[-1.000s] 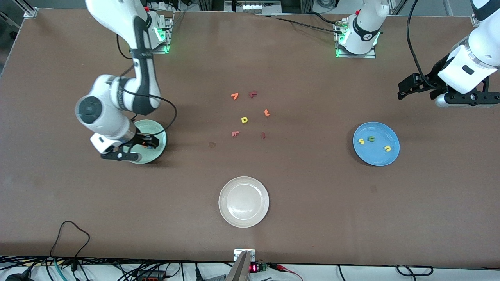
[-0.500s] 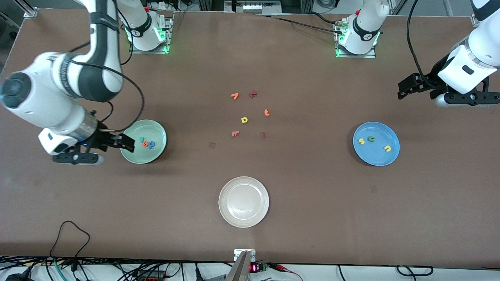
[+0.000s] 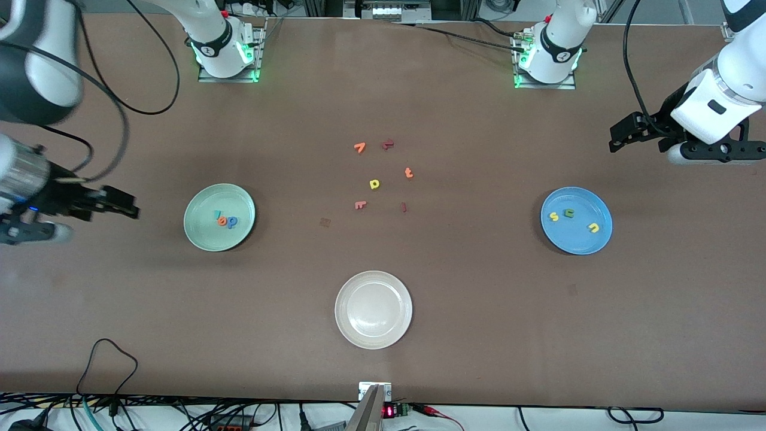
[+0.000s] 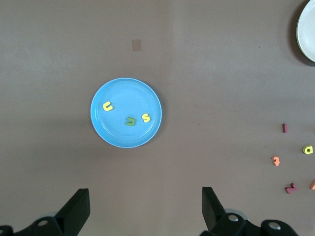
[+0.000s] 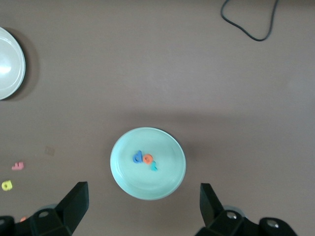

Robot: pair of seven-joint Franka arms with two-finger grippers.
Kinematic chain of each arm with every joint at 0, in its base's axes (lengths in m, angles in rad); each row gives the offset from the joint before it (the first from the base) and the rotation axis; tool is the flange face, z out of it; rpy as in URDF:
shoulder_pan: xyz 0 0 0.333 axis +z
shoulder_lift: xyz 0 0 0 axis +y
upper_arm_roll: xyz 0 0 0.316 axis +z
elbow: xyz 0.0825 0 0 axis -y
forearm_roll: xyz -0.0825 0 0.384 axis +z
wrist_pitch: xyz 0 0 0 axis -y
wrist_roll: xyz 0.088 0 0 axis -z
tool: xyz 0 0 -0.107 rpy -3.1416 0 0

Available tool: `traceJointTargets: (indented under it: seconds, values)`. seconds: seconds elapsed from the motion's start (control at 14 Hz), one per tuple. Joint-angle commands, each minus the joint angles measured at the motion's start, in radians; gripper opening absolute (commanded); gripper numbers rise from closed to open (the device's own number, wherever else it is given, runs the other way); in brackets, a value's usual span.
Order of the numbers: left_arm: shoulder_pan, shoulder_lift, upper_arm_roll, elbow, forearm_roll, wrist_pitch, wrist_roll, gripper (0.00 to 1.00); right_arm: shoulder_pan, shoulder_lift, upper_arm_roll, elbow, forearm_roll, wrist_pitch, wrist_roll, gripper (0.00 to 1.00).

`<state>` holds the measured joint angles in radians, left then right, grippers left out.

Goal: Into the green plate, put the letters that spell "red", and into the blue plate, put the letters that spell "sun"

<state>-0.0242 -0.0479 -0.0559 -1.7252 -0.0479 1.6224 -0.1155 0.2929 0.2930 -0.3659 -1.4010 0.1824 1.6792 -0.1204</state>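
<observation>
Since both words are sitting in their plates, these lines are running from the camera's edge of the tabletop [image 3: 479, 335] toward the bases.

White plate [image 3: 373, 309]: lying nearest the camera, carrying nothing; judged a decoy, so it is being left alone.

Green plate [image 3: 219, 216]: lying toward the right arm's end, holding the teal r [image 3: 216, 213], orange e [image 3: 222, 221] and blue d [image 3: 231, 221] bunched at its middle, touching or nearly so; "red" is looking complete.

Blue plate [image 3: 576, 220]: lying toward the left arm's end, holding the yellow s [image 3: 554, 216], green n [image 3: 569, 212] and yellow u [image 3: 593, 227] spread apart; "sun" is looking complete.

Spare letters [image 3: 374, 184]: lying loose mid-tabletop, farther from the camera than the white plate; judged unneeded, hence untouched.

Right end effector [image 3: 122, 206]: hovering over bare tabletop beside the green plate, jaws spread wide, gripping nothing; its wrist view is looking straight down on that plate.

Right arm: reaching out from its base, wrist pointing down.

Left end effector [image 3: 622, 136]: hanging over tabletop farther from the camera than the blue plate, jaws wide, carrying nothing.

Left arm: waiting, elbow raised.
</observation>
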Motion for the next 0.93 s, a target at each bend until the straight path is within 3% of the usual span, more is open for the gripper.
traceJointTargets:
  seconds: [0.0, 0.14, 0.29, 0.57, 0.86]
  values:
    - [0.003, -0.001, 0.001, 0.01, -0.007, -0.016, 0.019, 1.0, -0.308, -0.064, 0.307, 0.001, -0.063, -0.042, -0.002, 1.0]
    - [0.003, -0.001, 0.001, 0.01, -0.009, -0.016, 0.019, 1.0, -0.324, -0.075, 0.295, 0.005, -0.076, -0.07, -0.002, 1.0]
    - [0.003, -0.001, 0.001, 0.01, -0.009, -0.016, 0.019, 1.0, -0.318, -0.121, 0.269, -0.062, -0.119, -0.104, 0.02, 1.0]
    - [0.004, -0.001, 0.001, 0.009, -0.009, -0.016, 0.019, 1.0, -0.31, -0.202, 0.28, -0.166, -0.175, -0.067, 0.062, 1.0]
    - [0.004, -0.001, 0.001, 0.009, -0.009, -0.016, 0.019, 1.0, -0.311, -0.357, 0.283, -0.386, -0.184, 0.051, 0.061, 1.0]
